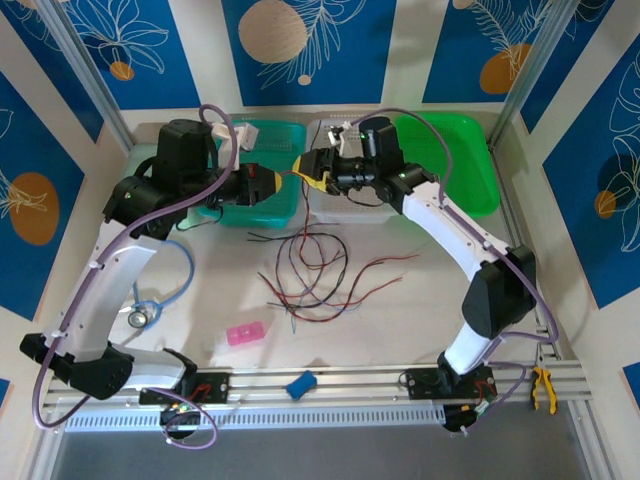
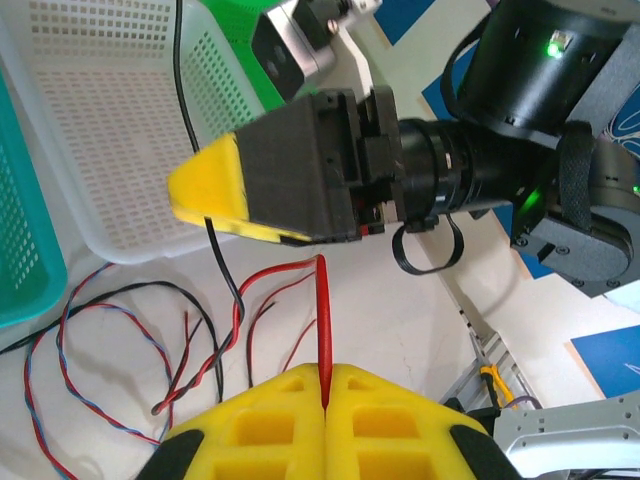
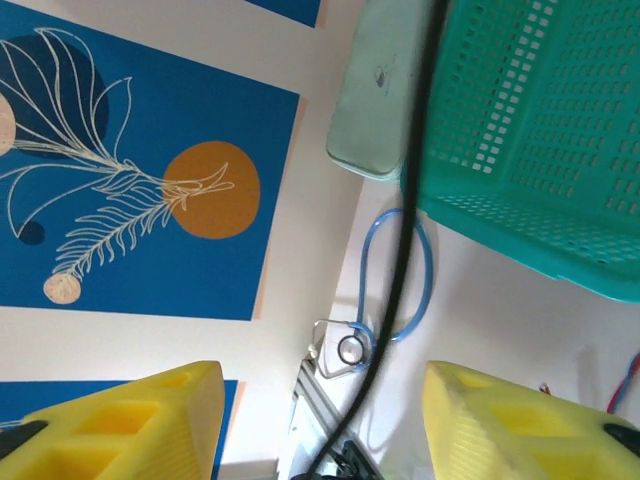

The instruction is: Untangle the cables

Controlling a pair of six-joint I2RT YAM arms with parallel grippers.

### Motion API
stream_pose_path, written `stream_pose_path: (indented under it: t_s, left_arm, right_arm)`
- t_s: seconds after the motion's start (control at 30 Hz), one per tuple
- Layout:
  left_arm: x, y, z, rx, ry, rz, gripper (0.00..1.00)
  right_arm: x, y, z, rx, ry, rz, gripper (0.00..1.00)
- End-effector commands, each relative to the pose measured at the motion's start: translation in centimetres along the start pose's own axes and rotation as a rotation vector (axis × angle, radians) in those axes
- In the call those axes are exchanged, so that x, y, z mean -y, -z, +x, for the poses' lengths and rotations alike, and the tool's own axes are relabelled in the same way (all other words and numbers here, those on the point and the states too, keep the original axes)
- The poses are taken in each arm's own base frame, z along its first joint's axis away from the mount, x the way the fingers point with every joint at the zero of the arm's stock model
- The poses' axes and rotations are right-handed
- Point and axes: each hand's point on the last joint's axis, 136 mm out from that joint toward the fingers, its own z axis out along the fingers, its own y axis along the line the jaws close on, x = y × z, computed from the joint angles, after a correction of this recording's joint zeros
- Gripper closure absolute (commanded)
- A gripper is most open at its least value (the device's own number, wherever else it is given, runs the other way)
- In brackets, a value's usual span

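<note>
Teal basket [image 1: 280, 135], white basket [image 1: 350, 208] and green tray [image 1: 470, 170] stand side by side

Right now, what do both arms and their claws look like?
Both the left arm and right arm have white curved shells, black joints and a thick purple cable alongside. The left claw and right claw are black, ending in blocky yellow fingers with rectangular recesses. A green light glows on the right wrist.

cables [image 1: 312, 270] mid-table [image 1: 420, 305], baskets [image 1: 465, 170] behind along far edge
</note>
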Motion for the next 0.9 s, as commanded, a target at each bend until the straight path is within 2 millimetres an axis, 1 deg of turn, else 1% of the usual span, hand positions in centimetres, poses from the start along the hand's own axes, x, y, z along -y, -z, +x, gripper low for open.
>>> stream_pose_path:
  t_s: [0.0,0.03,0.07,0.1,0.17,0.27,0.37,0.47,0.57,0.67,0.73,0.83,0.87]
  left_arm:
    - [1.1,1.2,0.1,0.021,-0.015,0.030,1.00]
    - [1.0,1.4,0.2,0.021,-0.012,0.025,1.00]
    - [1.0,1.4,0.2,0.021,-0.005,0.025,1.00]
    - [1.1,1.5,0.2,0.021,-0.002,0.032,1.00]
    - [1.5,1.5,0.2,0.022,0.002,0.051,1.00]
    - [1.7,2.0,-0.1,0.040,-0.009,0.050,1.00]
    - [1.8,3.0,-1.0,0.080,-0.034,0.029,1.00]
    - [1.7,4.1,-1.9,0.118,-0.047,0.007,1.00]
    - [0.9,4.8,-2.3,0.146,-0.041,-0.032,1.00]
    - [-1.2,4.8,-2.1,0.155,-0.004,-0.090,1.00]
    - [-2.8,4.7,-1.5,0.149,0.032,-0.120,1.00]
    - [-4.4,5.0,-1.1,0.151,0.065,-0.146,1.00]
    - [-4.8,5.2,-1.1,0.152,0.072,-0.156,1.00]
  right_arm:
    - [-2.5,-0.4,0.0,-0.026,0.027,-0.073,0.70]
    - [-3.0,-0.4,0.1,-0.031,0.032,-0.084,0.83]
    - [-3.4,-0.2,0.2,-0.032,0.035,-0.088,0.92]
    - [-3.7,0.1,0.2,-0.027,0.034,-0.089,1.00]
    - [-4.5,1.0,0.3,-0.011,0.041,-0.090,1.00]
    - [-5.9,3.0,0.1,0.042,0.079,-0.075,1.00]
    - [-7.3,6.1,-0.6,0.137,0.136,-0.044,1.00]
    - [-8.2,10.0,-1.8,0.268,0.185,0.005,1.00]
    - [-8.2,14.4,-2.9,0.403,0.184,0.049,1.00]
    - [-7.5,19.0,-3.9,0.532,0.147,0.076,1.00]
    - [-7.1,22.5,-4.3,0.625,0.136,0.101,1.00]
    - [-6.7,26.9,-4.4,0.731,0.126,0.139,1.00]
    - [-6.7,27.9,-4.3,0.750,0.127,0.147,1.00]
